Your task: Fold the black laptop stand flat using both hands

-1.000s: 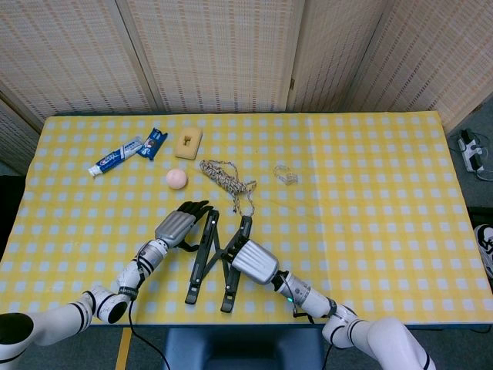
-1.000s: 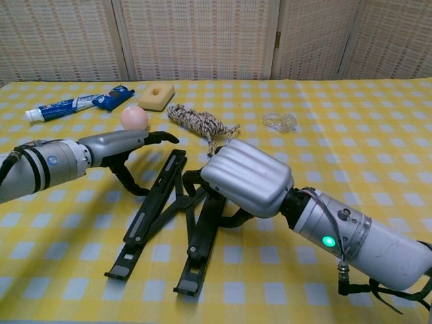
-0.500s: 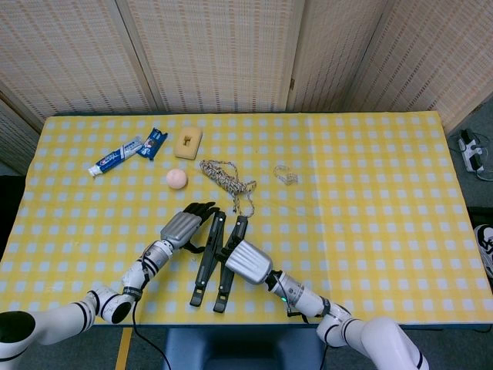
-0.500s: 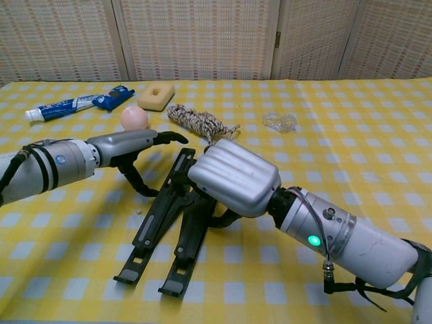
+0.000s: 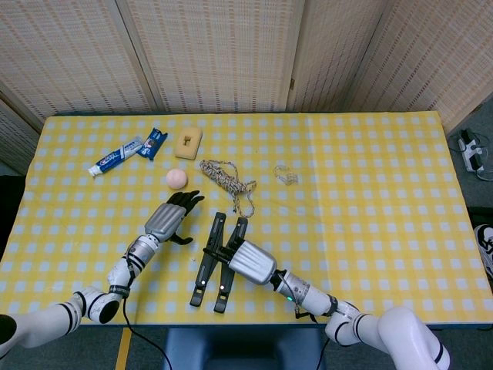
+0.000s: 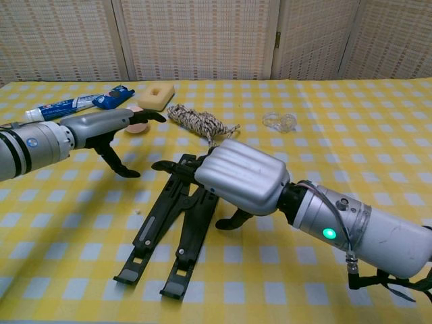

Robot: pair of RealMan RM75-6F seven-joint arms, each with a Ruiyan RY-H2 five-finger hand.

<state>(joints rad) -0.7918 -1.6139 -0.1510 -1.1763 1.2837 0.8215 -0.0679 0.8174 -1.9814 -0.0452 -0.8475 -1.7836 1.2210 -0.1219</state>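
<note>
1. Laptop stand [image 5: 213, 262] [image 6: 169, 226]: lies flat near the table's near edge, legs nearly together.
2. Right hand [image 5: 248, 261] [image 6: 237, 177]: rests on the stand, fingers extended, gripping nothing.
3. Left hand [image 5: 169, 217] [image 6: 108, 128]: open, empty, left of stand, apart from it.

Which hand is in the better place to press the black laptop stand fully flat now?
The right hand, probably. It rests on the upper part of the black laptop stand, fingers over the rails. The left hand is off to the side, apart from the stand and holding nothing, near the pink ball.
</note>
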